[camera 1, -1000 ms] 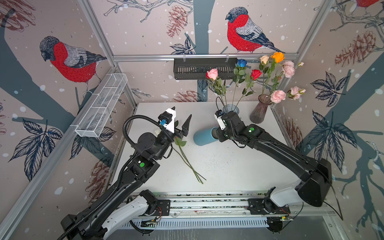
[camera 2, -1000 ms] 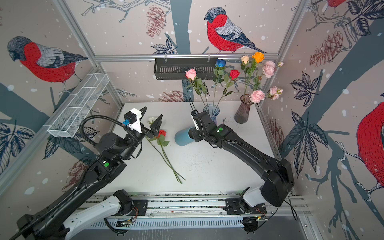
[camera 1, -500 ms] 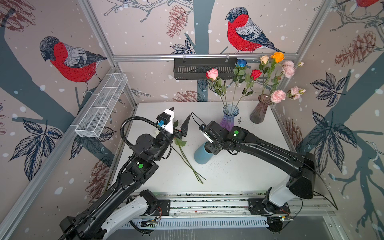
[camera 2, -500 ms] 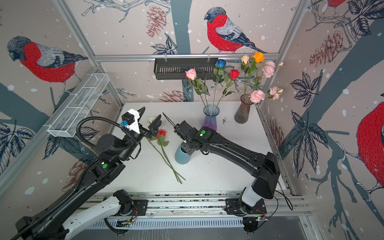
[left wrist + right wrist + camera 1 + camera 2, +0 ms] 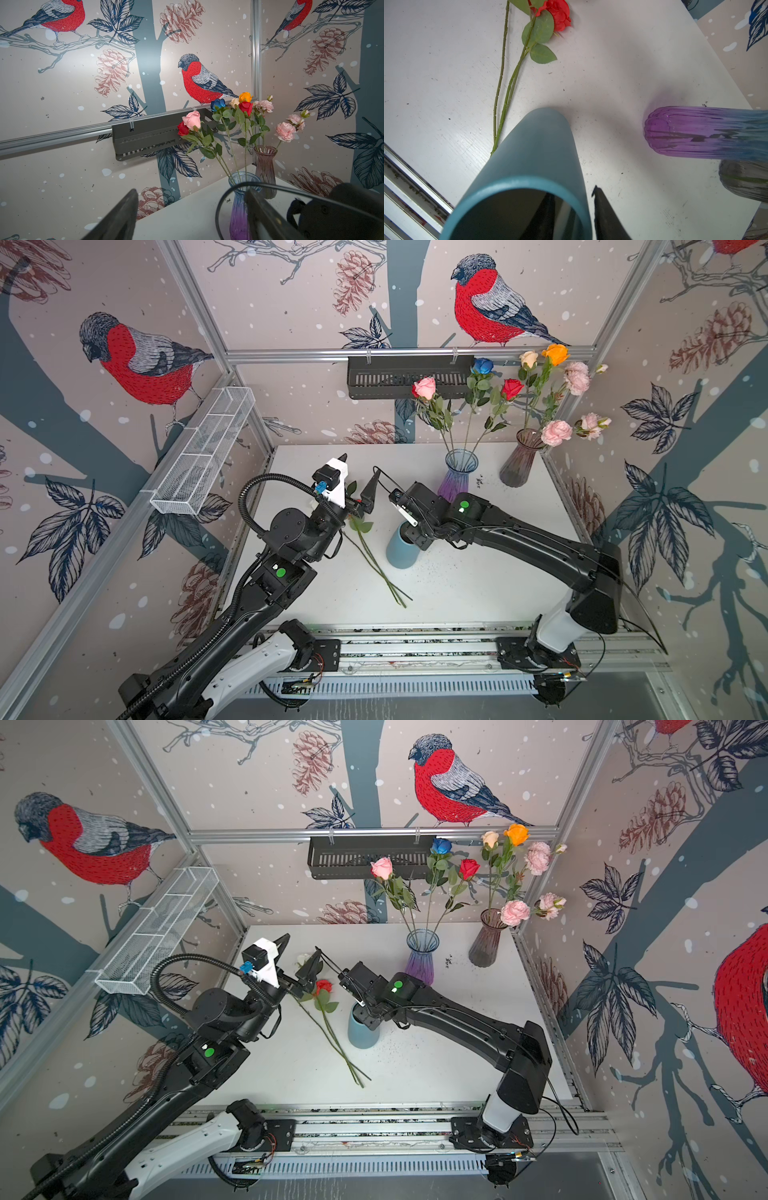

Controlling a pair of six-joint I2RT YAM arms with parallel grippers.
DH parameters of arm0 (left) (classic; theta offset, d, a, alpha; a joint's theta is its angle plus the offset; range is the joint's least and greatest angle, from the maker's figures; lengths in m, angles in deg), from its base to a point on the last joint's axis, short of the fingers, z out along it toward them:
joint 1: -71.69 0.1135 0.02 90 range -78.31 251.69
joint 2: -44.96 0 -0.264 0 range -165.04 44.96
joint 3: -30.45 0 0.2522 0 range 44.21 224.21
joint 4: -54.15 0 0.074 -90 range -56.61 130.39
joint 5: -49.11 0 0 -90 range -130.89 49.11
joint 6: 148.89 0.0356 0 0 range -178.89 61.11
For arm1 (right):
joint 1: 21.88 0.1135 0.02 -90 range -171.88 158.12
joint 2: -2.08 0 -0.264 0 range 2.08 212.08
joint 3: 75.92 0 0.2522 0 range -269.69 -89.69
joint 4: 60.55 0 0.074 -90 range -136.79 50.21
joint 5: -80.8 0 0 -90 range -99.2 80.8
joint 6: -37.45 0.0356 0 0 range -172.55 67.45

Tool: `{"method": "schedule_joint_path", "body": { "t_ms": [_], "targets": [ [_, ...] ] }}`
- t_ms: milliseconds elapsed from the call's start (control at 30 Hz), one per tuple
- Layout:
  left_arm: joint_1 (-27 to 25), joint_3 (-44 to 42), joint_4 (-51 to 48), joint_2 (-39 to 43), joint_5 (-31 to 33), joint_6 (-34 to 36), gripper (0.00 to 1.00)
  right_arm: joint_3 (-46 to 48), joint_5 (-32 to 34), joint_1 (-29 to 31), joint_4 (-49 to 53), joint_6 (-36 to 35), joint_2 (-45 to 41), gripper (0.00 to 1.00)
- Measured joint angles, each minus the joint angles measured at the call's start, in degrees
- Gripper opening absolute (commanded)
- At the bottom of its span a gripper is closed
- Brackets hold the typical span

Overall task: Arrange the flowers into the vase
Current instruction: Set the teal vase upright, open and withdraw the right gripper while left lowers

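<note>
Hovering with left tool (image 5: 301,946) spread wide near red rose (image 5: 323,986), straddling teal vase (image 5: 533,145) rim with unclamped right tool (image 5: 573,193).

place: robot lab test cell | cues: aluminium frame (image 5: 374,353), bird-print wall panels (image 5: 291,294), arm-mount rail (image 5: 415,652)

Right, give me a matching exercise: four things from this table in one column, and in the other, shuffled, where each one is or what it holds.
Things
1. teal vase
2. purple glass vase
3. brown glass vase
4. loose red rose

States
A. holds the orange rose
B. lies flat on the table
C. the right hand has one finger inside its mouth
D. holds the blue rose

Pairs: 1-C, 2-D, 3-A, 4-B
</note>
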Motion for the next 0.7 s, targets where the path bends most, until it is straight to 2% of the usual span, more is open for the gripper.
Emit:
{"method": "schedule_joint_path", "body": {
  "t_ms": [333, 533, 700],
  "targets": [
    [0.0, 0.0, 0.0, 0.1, 0.0, 0.0, 0.8, -1.4, 0.3, 0.0, -1.3, -0.2, -1.2, 0.4],
    [0.0, 0.0, 0.0, 0.1, 0.0, 0.0, 0.8, 0.5, 0.7, 0.0, -5.2, 0.1, -7.2, 0.4],
    [0.0, 0.0, 0.0, -0.2, 0.0, 0.0, 0.8, 5.7, 0.9, -1.1, -10.2, 0.6, -14.6, 0.4]
  ]
}}
